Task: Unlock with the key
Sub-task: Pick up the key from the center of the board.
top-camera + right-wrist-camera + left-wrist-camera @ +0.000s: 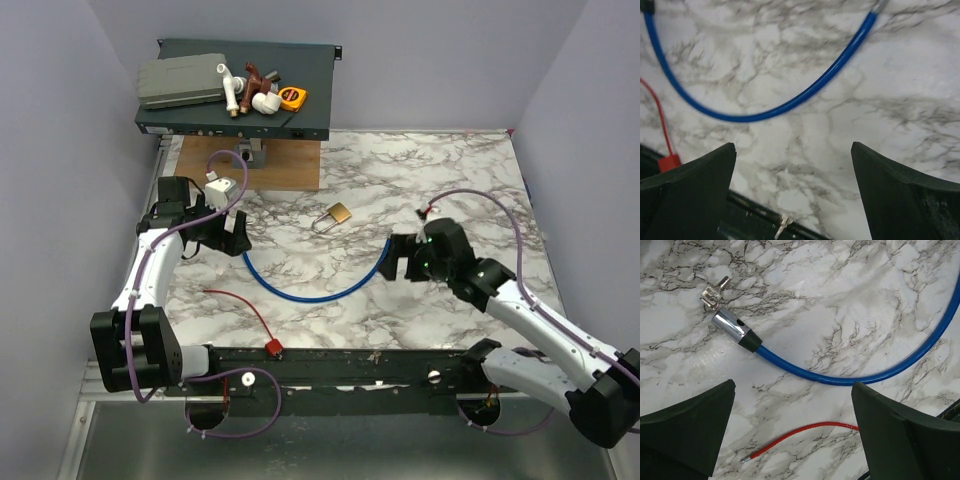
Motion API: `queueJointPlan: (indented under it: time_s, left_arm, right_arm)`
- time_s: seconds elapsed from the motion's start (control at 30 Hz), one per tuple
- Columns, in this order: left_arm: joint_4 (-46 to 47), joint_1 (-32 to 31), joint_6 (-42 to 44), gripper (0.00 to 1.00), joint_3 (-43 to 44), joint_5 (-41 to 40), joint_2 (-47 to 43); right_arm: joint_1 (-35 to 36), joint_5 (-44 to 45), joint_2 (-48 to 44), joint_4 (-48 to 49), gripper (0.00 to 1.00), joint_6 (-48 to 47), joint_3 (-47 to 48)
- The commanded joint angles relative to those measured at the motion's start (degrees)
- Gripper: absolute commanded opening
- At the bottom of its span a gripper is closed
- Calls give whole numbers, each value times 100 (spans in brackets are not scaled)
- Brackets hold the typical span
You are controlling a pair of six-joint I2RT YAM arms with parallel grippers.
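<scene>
A red tag lies at the table's front edge, and its thin red cord runs back and left from it. The tag and cord also show at the left of the right wrist view. The cord's free end lies below my left gripper, which is open and empty. The brass padlock lies mid-table, apart from both grippers. My left gripper hovers over the left end of the blue cable lock. My right gripper is open and empty over its right end.
The cable's silver lock head has a small metal piece at its tip. A dark shelf with tools stands at the back left, with a wooden board under it. A black rail runs along the front edge.
</scene>
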Motion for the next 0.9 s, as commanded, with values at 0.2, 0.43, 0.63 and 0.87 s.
queueJointPlan:
  time_s: [0.2,0.43,0.63,0.87]
  left_arm:
    - [130,44,-130,98,-5,282,-320]
    - [-123,43,7,98,267,376,-402]
    - [-326,5,233,98,345,368,-619]
    - [-220,-48,213,98,204,367,-792]
  right_arm:
    - [1313,-201,-544,-1459,100,2000,-10]
    - [1312,-1547,-1386,-1143,100,2662,-785]
    - [1541,303,-1550,-3238,100,3101,-544]
    - [2313,506,-997,-2810,88,3564,-616]
